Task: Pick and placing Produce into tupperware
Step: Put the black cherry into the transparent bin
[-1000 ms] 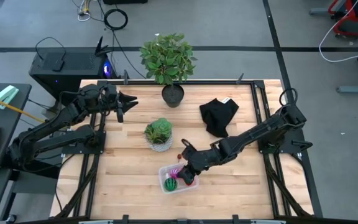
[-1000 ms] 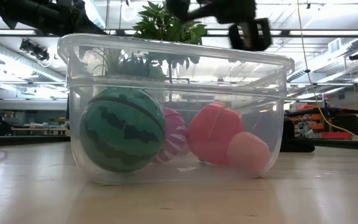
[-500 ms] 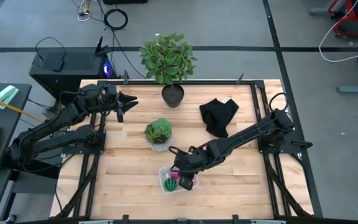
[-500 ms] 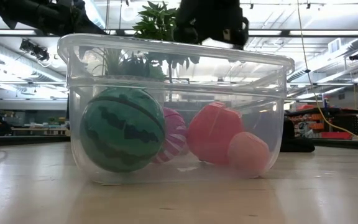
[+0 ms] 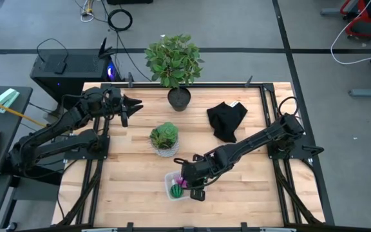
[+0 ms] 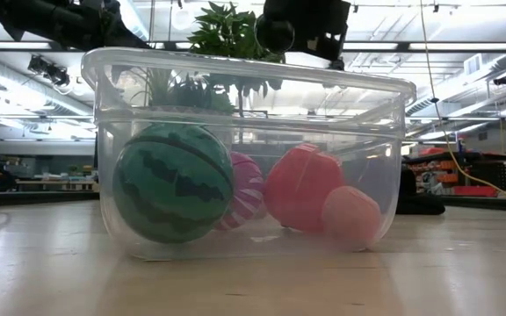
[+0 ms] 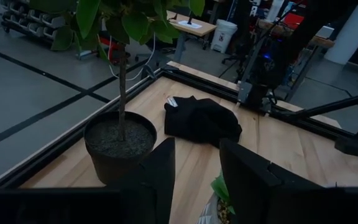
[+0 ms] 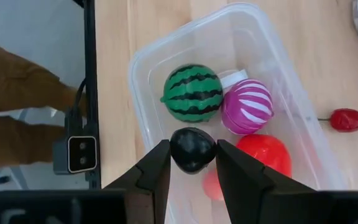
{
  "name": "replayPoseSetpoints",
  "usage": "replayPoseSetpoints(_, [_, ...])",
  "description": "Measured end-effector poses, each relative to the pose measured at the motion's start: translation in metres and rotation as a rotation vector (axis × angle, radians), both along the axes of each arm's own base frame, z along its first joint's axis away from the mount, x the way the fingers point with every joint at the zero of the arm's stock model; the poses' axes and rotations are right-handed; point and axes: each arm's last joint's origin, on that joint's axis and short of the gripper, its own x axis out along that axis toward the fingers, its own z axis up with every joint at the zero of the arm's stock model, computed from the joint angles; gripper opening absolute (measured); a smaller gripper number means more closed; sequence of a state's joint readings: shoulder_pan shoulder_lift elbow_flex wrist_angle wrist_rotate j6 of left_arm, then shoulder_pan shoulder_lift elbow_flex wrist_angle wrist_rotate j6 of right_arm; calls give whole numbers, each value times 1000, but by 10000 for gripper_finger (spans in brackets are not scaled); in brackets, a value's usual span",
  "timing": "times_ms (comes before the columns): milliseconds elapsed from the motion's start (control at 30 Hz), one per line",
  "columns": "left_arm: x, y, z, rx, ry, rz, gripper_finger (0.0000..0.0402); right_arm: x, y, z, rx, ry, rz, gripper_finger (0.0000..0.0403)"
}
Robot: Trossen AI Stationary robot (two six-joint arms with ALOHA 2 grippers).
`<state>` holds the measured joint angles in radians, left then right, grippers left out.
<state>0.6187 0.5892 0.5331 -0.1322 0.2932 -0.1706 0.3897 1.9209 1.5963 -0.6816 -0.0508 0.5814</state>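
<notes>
The clear tupperware [image 5: 170,179] stands near the table's front edge. It holds a green striped ball [image 8: 193,93], a purple striped piece [image 8: 247,107], a red piece [image 8: 265,155] and a pink piece [image 6: 351,217]. My right gripper [image 8: 192,148] hangs over the tub and is shut on a small dark round piece [image 8: 192,154]; it also shows in the low view [image 6: 279,31]. A small red piece [image 8: 347,119] lies on the table beside the tub. My left gripper [image 5: 131,106] is open and empty at the far left. My right gripper pinches the dark round piece by its two opposite sides [image 8: 174,152] between its two fingers. The fingers point down from above. The piece is lifted clear, above the tub's rim [image 6: 253,70], over the produce inside.
A small leafy plant in a white pot [image 5: 164,138] stands just behind the tub. A tall plant in a dark pot [image 5: 179,98] is at the far edge. A black cloth [image 5: 227,119] lies at the far right. Bare wood lies to the tub's left and right.
My right gripper has stayed over the tub, with barely any move sideways. It has kept the dark piece between its fingers.
</notes>
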Motion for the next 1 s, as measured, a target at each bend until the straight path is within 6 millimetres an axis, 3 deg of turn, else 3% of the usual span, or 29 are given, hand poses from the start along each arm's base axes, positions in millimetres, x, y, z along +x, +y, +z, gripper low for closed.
replayPoseSetpoints(333, [0,0,0,0,0,0,130,-2,3,0,40,17,65,126])
replayPoseSetpoints(600, [0,0,0,2,0,0,134,4,6,-26,3,99,30,126])
replayPoseSetpoints(767, [0,0,0,1,0,0,135,7,-1,-26,-7,88,-12,126])
replayPoseSetpoints(1000, [0,0,0,0,0,0,135,7,3,-25,21,85,65,130])
